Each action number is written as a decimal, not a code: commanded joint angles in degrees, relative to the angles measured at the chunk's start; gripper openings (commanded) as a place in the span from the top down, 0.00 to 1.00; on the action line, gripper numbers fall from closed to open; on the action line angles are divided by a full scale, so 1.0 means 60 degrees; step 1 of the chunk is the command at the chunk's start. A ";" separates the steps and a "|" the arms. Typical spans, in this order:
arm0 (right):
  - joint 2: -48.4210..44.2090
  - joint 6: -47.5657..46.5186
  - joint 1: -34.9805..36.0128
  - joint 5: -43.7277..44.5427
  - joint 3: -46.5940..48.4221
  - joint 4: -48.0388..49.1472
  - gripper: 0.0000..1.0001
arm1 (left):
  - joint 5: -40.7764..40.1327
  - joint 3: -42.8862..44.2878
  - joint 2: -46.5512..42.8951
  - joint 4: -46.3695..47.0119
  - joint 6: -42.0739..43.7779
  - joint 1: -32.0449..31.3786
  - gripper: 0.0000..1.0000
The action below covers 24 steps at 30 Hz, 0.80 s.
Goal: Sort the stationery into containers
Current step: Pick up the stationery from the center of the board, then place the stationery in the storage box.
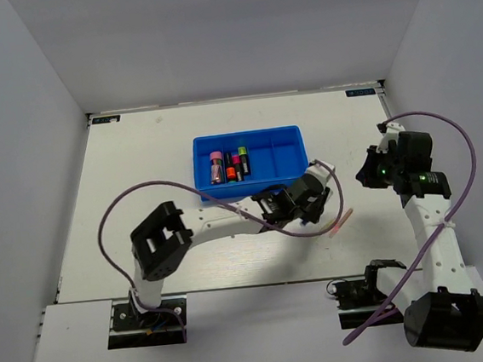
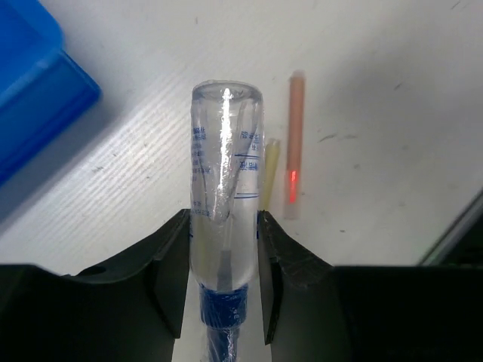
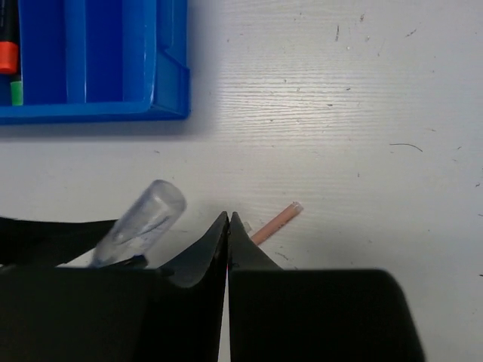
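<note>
- While the left gripper [image 2: 225, 234] pinches the clear blue-capped tube [image 2: 225, 166] between partly open fingers, it hangs over the table [image 2: 377, 75] near the blue tray [image 1: 246, 134].
- Right gripper [image 3: 229, 220] is closed tight with nothing in it.
- Pink stick [image 2: 294, 143] and pale-yellow stick [image 2: 269, 170] lie side by side under the tube.
- Highlighters [image 1: 227, 165] sit in the tray's left part.

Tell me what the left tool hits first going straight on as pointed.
Probably bare table. The left tool, shut on the clear tube, aims between the blue tray and the pink stick. The pale-yellow stick lies just right of that line; depth unclear, so it might brush it.
</note>
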 commanded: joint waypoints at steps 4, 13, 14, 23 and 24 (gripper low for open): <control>-0.0163 -0.0021 -0.0088 -0.0209 -0.0066 0.0192 1.00 | -0.0115 -0.0394 -0.2281 0.0554 -0.0462 0.0615 1.00; -0.0016 -0.0065 -0.0059 -0.0546 -0.0154 0.0178 0.96 | -0.1243 0.0980 -0.1423 -0.0148 -0.0948 0.2899 1.00; 0.0013 -0.0109 -0.0059 -0.0590 -0.0154 0.0163 0.94 | -0.1403 0.1374 -0.1244 -0.0280 -0.0919 0.3060 1.00; 0.0262 -0.0343 -0.0059 -0.0971 -0.0140 0.0017 0.52 | -0.1536 0.4029 0.1364 -0.1892 -0.0684 0.3809 1.00; 0.0291 -0.0387 -0.0059 -0.1000 -0.0140 -0.0012 0.52 | -0.1566 0.4029 0.1423 -0.1907 -0.0728 0.3823 1.00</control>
